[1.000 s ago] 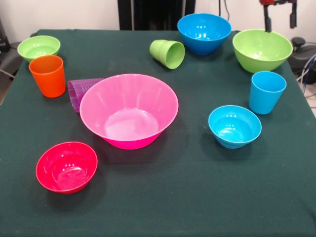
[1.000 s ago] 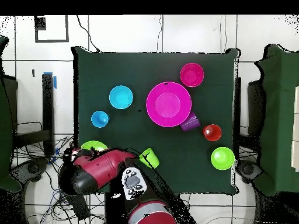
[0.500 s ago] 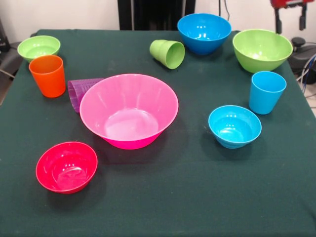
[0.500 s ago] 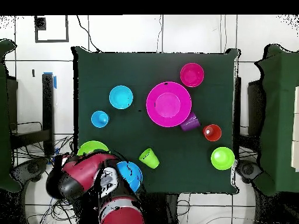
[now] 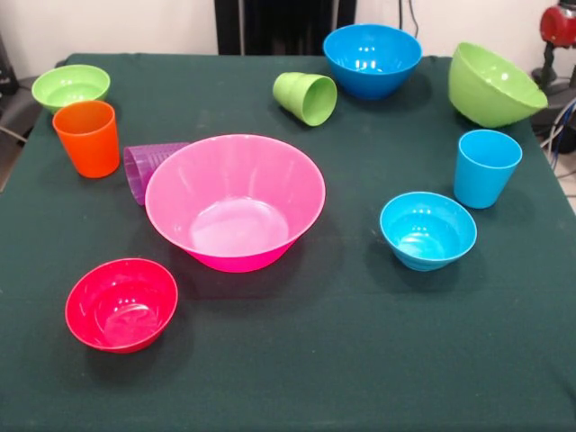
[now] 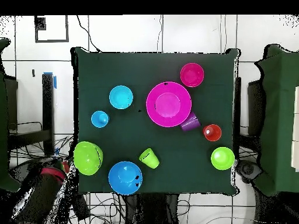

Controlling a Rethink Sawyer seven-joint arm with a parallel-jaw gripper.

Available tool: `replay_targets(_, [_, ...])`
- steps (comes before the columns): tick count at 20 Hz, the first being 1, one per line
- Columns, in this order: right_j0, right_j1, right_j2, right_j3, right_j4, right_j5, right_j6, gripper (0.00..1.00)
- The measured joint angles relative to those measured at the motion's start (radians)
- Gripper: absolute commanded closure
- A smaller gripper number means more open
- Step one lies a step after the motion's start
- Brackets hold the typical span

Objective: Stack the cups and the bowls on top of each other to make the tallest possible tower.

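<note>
Oddly, the medium green bowl (image 5: 494, 84) sits tilted (table's corner).

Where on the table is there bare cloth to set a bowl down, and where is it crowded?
The widest bare patch is the whole near strip of the table, below the red bowl and small light blue bowl. Cloth also shows between the pink bowl and that light blue bowl. The left side is crowded: the purple cup lies against the pink bowl, beside the orange cup.
</note>
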Motion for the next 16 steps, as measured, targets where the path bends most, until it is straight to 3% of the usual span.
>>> replay_targets(2, [0.086, 0.061, -0.080, -0.093, 0.001, 0.090, 0.000, 0.00])
replay_targets(6, [0.154, 0.137, -0.183, -0.224, 0.001, 0.227, 0.000, 0.00])
replay_targets(11, [0.133, 0.156, -0.229, -0.278, 0.016, 0.260, 0.000, 0.00])
replay_targets(16, [0.074, 0.157, -0.273, -0.299, 0.029, 0.260, 0.000, 0.00])
